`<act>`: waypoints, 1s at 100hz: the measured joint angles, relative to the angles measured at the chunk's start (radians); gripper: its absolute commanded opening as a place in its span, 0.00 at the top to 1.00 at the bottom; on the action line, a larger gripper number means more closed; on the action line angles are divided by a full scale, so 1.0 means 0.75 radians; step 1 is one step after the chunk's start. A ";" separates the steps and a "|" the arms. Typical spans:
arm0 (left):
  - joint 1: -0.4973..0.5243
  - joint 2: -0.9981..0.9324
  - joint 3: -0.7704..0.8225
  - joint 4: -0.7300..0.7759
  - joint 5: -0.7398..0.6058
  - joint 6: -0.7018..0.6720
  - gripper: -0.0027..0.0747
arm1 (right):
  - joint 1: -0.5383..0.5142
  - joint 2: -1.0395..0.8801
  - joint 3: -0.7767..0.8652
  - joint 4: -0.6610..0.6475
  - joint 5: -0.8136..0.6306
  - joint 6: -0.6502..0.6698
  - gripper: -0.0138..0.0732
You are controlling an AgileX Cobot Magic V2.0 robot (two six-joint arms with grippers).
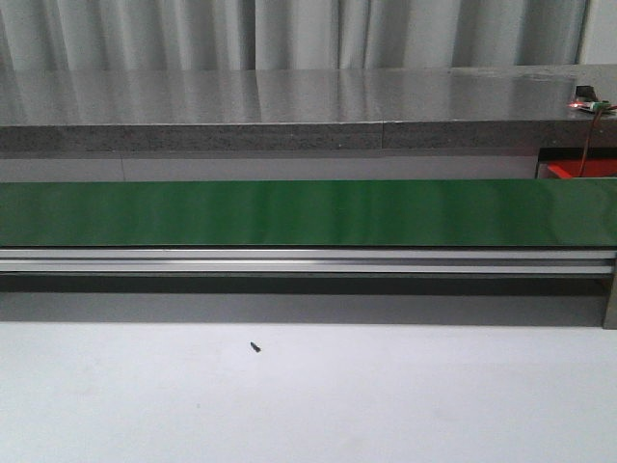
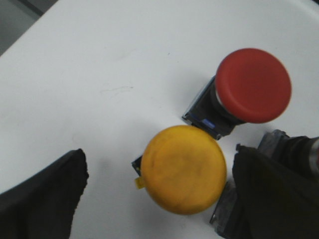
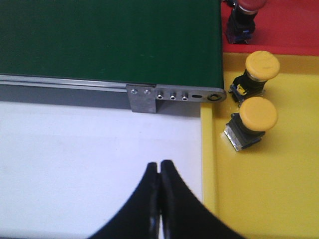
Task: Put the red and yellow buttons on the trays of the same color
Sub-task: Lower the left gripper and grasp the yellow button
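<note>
- The left claw (image 2: 158, 199) is spread wide, its two dark fingers (image 2: 42, 199) set on either side of a yellow button (image 2: 183, 169); neither finger touches the cap, so it holds nothing.
- That arm looks down at a slant on the white table (image 2: 99, 64), the camera facing the button tops.
- Just beside the yellow button stands a red button (image 2: 253, 84), its dark base nearly meeting the yellow cap's edge.
- A third piece, grey metal and dark plastic (image 2: 289, 149), shows behind the far finger; it may be another button lying on its side, but the view is too blurred to tell.
- The right claw (image 3: 159, 169) is closed, its fingertips pressed together with nothing between them, held over the table near the end of the green conveyor belt (image 3: 99, 40).
- Next to it lies the yellow tray (image 3: 269, 189), with two yellow buttons in it: one (image 3: 262, 65) close to the belt end, the other (image 3: 257, 114) just beside it.
- Beyond is the red tray (image 3: 294, 27), holding a red button (image 3: 244, 15) cut off by the frame edge.
- In the front view neither arm appears; only the belt and a small dark speck (image 1: 255, 346) on the table show.
</note>
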 measured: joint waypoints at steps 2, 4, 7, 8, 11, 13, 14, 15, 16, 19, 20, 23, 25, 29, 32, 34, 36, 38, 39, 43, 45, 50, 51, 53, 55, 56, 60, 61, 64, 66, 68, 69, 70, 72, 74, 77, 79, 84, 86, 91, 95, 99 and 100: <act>0.000 0.006 0.000 0.000 -0.006 0.000 0.23 | 0.000 0.000 0.000 0.000 0.000 0.000 0.92; 0.000 0.010 0.000 0.000 -0.010 0.000 0.23 | 0.000 0.000 0.000 0.000 0.000 0.000 0.92; 0.000 0.015 0.000 0.000 -0.013 0.000 0.23 | 0.000 0.000 0.000 0.000 0.000 0.000 0.92; 0.000 0.015 0.000 0.000 -0.013 0.000 0.23 | 0.000 0.000 0.000 0.000 0.000 0.000 0.92; 0.000 0.018 0.000 0.000 -0.019 0.000 0.23 | 0.000 0.000 0.000 0.000 0.000 0.000 0.92; 0.000 0.021 0.000 0.000 -0.022 0.000 0.24 | 0.000 0.000 0.000 0.000 0.000 0.000 0.92; 0.000 0.021 0.000 0.000 -0.025 0.000 0.24 | 0.000 0.000 0.000 0.000 0.000 0.000 0.92; 0.000 0.021 0.000 0.000 -0.028 0.000 0.24 | 0.000 0.000 0.000 0.000 0.000 0.000 0.92; 0.000 0.021 0.000 0.000 -0.028 0.000 0.24 | 0.000 0.000 0.000 0.000 0.000 0.000 0.92; 0.000 0.024 0.000 0.000 -0.034 0.000 0.25 | 0.000 0.000 0.000 0.000 0.000 0.000 0.92; 0.000 0.027 0.000 0.000 -0.034 0.000 0.26 | 0.000 0.000 0.000 0.000 0.000 0.000 0.92; 0.000 0.027 0.000 0.000 -0.034 0.000 0.29 | 0.000 0.000 0.000 0.000 0.000 0.000 0.92; 0.000 0.027 0.000 0.000 -0.034 0.000 0.31 | 0.000 0.000 0.000 0.000 0.000 0.000 0.92; 0.000 0.027 0.000 0.000 -0.037 0.000 0.36 | 0.000 0.000 0.000 0.000 0.000 0.000 0.92; 0.000 0.027 0.000 0.000 -0.039 0.000 0.41 | 0.000 0.000 0.000 0.000 0.000 0.000 0.92; 0.000 0.027 0.000 0.000 -0.041 0.000 0.44 | 0.000 0.000 0.000 0.000 0.000 0.000 0.92; 0.000 0.027 0.000 -0.002 -0.041 0.000 0.47 | 0.000 0.000 0.000 0.000 0.000 0.000 0.92; 0.000 0.027 0.000 -0.002 -0.045 0.000 0.50 | 0.000 0.000 0.000 0.000 0.000 0.000 0.92; 0.000 0.027 0.000 -0.002 -0.044 0.000 0.51 | 0.000 0.000 0.000 0.000 0.000 0.000 0.92; 0.000 0.027 0.000 -0.003 -0.044 0.000 0.57 | 0.000 0.000 0.000 0.000 0.000 0.000 0.92; 0.000 0.027 0.000 -0.003 -0.044 0.000 0.59 | 0.000 0.000 0.000 0.000 0.000 0.000 0.92; 0.000 0.027 0.000 -0.003 -0.046 0.000 0.65 | 0.000 0.000 0.000 0.000 0.000 0.000 0.92; 0.000 0.027 0.000 -0.003 -0.046 0.000 0.67 | 0.000 0.000 0.000 0.000 0.000 0.000 0.92; 0.000 0.027 0.000 -0.003 -0.046 0.000 0.68 | 0.000 0.000 0.000 0.000 0.000 0.000 0.92; 0.000 0.027 0.000 -0.003 -0.049 0.000 0.70 | 0.000 0.000 0.000 0.000 0.000 0.000 0.92; 0.000 0.027 0.000 -0.003 -0.049 0.000 0.71 | 0.000 0.000 0.000 0.000 0.000 0.000 0.92; 0.000 0.027 0.000 -0.003 -0.049 0.000 0.74 | 0.000 0.000 0.000 0.000 0.000 0.000 0.92; 0.000 0.027 0.000 -0.003 -0.049 0.000 0.75 | 0.000 0.000 0.000 0.000 0.000 0.000 0.92; 0.000 0.027 0.000 -0.003 -0.049 0.000 0.76 | 0.000 0.000 0.000 0.000 0.000 0.000 0.92; 0.000 0.027 0.000 -0.003 -0.049 0.000 0.77 | 0.000 0.000 0.000 0.000 0.000 0.000 0.92; 0.000 0.027 0.000 -0.003 -0.049 0.000 0.78 | 0.000 0.000 0.000 0.000 0.000 0.000 0.92; 0.000 0.027 0.000 -0.003 -0.049 0.000 0.78 | 0.000 0.000 0.000 0.000 0.000 0.000 0.92; 0.000 0.027 0.000 -0.003 -0.049 0.003 0.78 | 0.000 0.000 0.000 0.000 0.000 0.000 0.92; 0.000 0.027 0.000 -0.003 -0.049 0.002 0.79 | 0.000 0.000 0.000 0.000 0.000 0.000 0.92; 0.000 0.027 0.000 -0.003 -0.049 0.002 0.79 | 0.000 0.000 0.000 0.000 0.000 0.000 0.92; 0.000 0.027 0.000 -0.003 -0.045 0.002 0.79 | 0.000 0.000 0.000 0.000 0.000 0.000 0.92; 0.000 0.027 0.000 -0.003 -0.043 0.002 0.79 | 0.000 0.000 0.000 0.000 0.000 0.000 0.92; 0.000 0.027 0.000 0.000 -0.033 0.004 0.79 | 0.000 0.000 0.000 0.000 0.000 0.000 0.92; 0.000 0.023 0.000 0.003 -0.030 0.004 0.79 | 0.000 0.000 0.000 0.000 0.000 0.000 0.92; 0.002 0.010 0.000 0.009 -0.013 0.004 0.79 | 0.000 0.000 0.000 0.000 0.000 0.000 0.92; 0.002 -0.007 0.000 0.012 0.002 0.004 0.79 | 0.000 0.000 0.000 0.000 0.000 0.000 0.92; 0.002 -0.026 0.000 0.015 0.020 0.004 0.79 | 0.000 0.000 0.000 0.000 0.000 0.000 0.92; 0.002 -0.034 0.000 0.017 0.023 0.004 0.79 | 0.000 0.000 0.000 0.000 0.000 0.000 0.92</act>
